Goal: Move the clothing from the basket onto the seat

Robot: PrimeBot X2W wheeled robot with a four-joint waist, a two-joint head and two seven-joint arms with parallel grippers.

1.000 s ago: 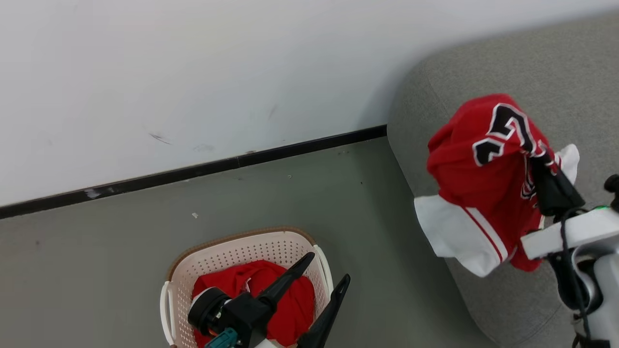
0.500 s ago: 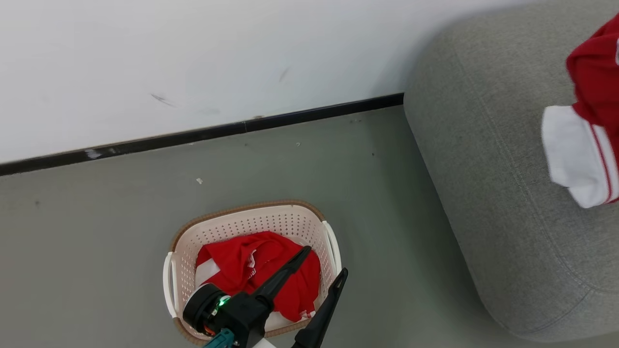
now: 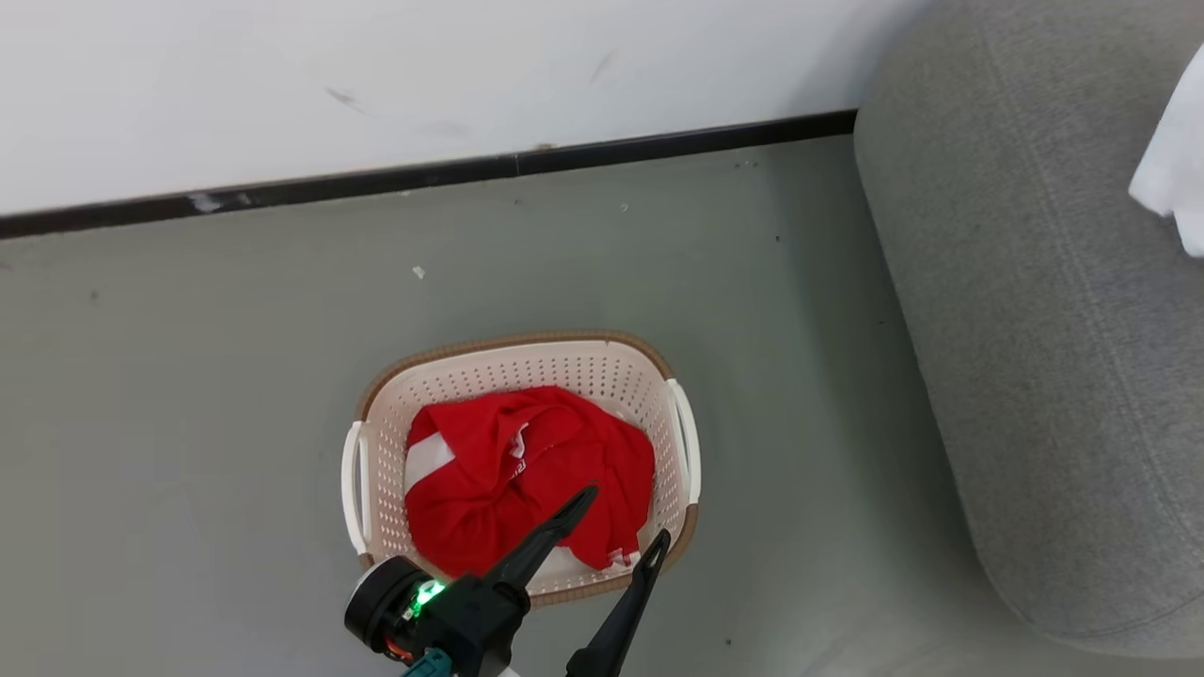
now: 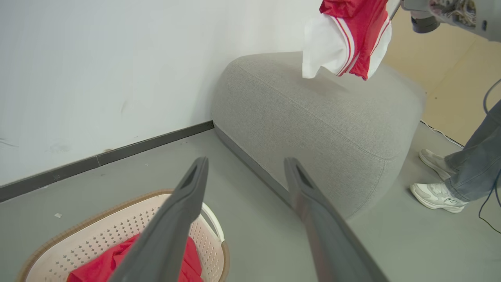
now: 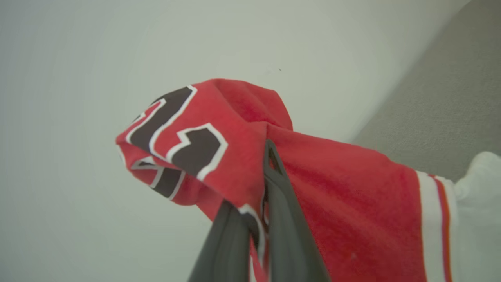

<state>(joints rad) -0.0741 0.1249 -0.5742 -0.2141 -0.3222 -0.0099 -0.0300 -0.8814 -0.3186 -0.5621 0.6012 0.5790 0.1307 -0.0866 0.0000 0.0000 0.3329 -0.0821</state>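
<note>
The cream basket (image 3: 527,350) stands on the floor with a crumpled red piece of clothing (image 3: 527,470) inside. My left gripper (image 3: 625,515) hovers open over the basket's near right rim, holding nothing; the left wrist view shows its spread fingers (image 4: 246,161) above the basket (image 4: 98,243). My right gripper (image 5: 269,156) is shut on the red jersey (image 5: 219,133) with black numerals. The jersey (image 4: 348,39) hangs in the air above the grey seat (image 4: 321,125). In the head view its white corner (image 3: 1176,179) pokes in over the seat (image 3: 1035,329).
A white wall with a black baseboard (image 3: 423,174) runs behind the basket. Grey floor (image 3: 800,376) separates basket and seat. A person's sneakered foot (image 4: 438,195) and jeans leg (image 4: 473,160) stand beyond the seat's far end, near a cable.
The head camera has shifted, so the basket sits higher in the picture. The jersey in my right gripper has slid almost out of the right edge. The left gripper stays open.
</note>
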